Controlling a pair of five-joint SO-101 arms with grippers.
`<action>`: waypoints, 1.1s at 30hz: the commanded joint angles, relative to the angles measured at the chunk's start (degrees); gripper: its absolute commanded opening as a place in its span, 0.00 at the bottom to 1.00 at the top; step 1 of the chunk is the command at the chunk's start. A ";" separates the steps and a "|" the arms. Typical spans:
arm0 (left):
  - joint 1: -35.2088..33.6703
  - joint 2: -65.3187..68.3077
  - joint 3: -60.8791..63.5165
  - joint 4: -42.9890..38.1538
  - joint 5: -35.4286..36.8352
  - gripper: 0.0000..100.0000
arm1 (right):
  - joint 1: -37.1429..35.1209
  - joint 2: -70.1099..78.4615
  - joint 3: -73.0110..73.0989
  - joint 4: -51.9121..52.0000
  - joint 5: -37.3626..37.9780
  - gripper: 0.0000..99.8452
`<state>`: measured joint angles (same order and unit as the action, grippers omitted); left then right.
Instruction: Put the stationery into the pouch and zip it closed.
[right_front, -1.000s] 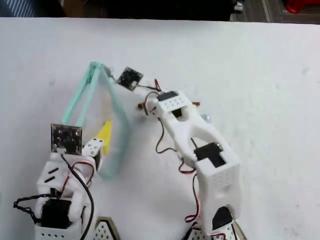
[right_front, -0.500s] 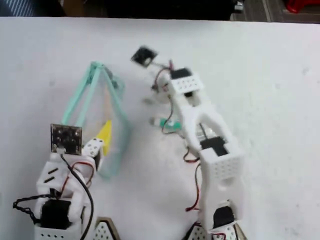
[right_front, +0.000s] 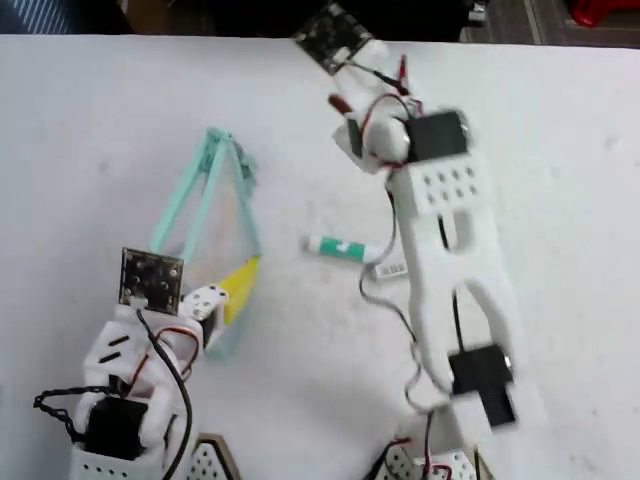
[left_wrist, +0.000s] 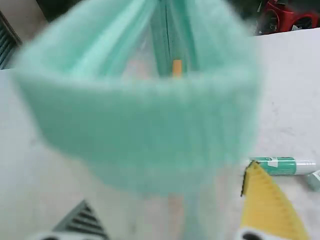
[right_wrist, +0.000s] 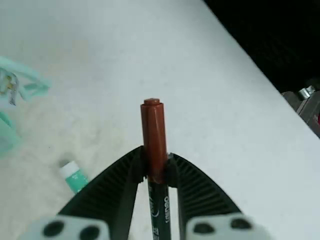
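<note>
R gripper (right_wrist: 156, 162) clamps brown pen (right_wrist: 152, 125) over white tbl (right_front: 560, 150); dark room (right_front: 250, 15) beyond.

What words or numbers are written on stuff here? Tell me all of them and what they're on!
Nothing here is clear enough to read.
On the brown pen in the right gripper: white marks on its dark barrel, too small and partly hidden.
On the green-and-white tube: pale marks on the label, blurred.
On the small white tag beside that tube: dark lines, too small.
On the pouch: no print visible.
</note>
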<state>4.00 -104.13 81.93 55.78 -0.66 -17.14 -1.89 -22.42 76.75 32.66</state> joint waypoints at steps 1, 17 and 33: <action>0.84 -0.48 -3.43 2.29 -0.26 0.32 | -2.33 -12.18 -2.90 1.63 -6.51 0.02; 4.70 -0.48 -9.85 10.37 0.53 0.33 | -25.54 -34.59 -0.79 -13.67 -33.85 0.02; 4.79 -0.48 -9.67 9.93 0.53 0.33 | -33.71 -33.19 17.05 -36.79 -37.63 0.02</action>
<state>7.25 -104.75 74.11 66.59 -0.66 -48.09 -35.56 -6.15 43.87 -4.97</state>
